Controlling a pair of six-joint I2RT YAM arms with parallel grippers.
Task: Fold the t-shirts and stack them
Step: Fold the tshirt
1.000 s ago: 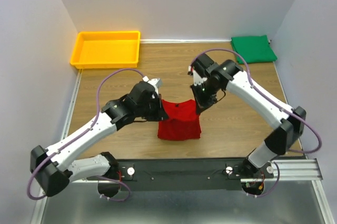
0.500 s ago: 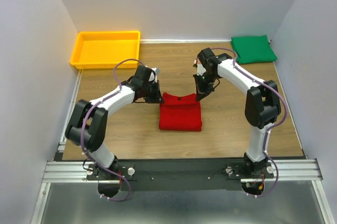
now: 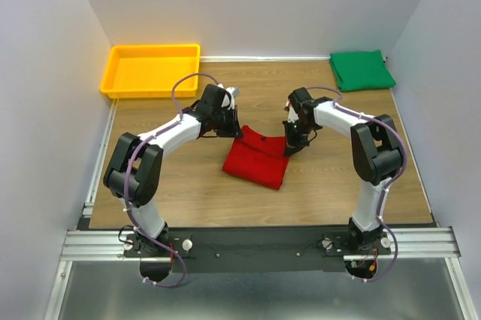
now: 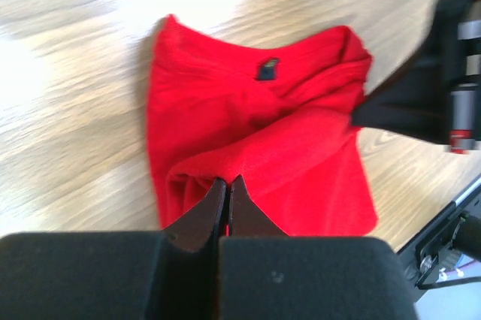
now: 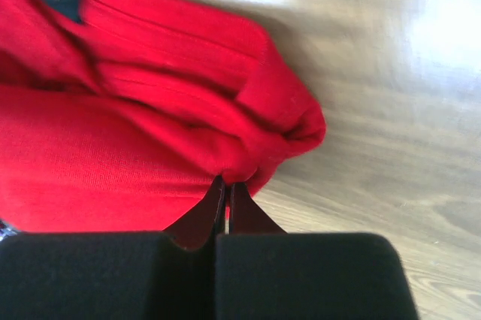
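Top external shows the folded red t-shirt (image 3: pixel 255 161) mid-frame, its two upper corners pinched tight by the left gripper (image 3: pixel 240 134) and right gripper (image 3: pixel 288 149), seemingly to lay it flat on the table, with the green t-shirt (image 3: pixel 361 70) folded at upper right

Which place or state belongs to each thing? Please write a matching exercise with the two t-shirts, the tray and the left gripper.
Things:
1. red t-shirt
2. green t-shirt
3. yellow tray
4. left gripper

Places or states:
A. far left corner of the table
B. shut on the red t-shirt
C. folded, far right corner
D. folded, in the middle

Pairs: 1-D; 2-C; 3-A; 4-B
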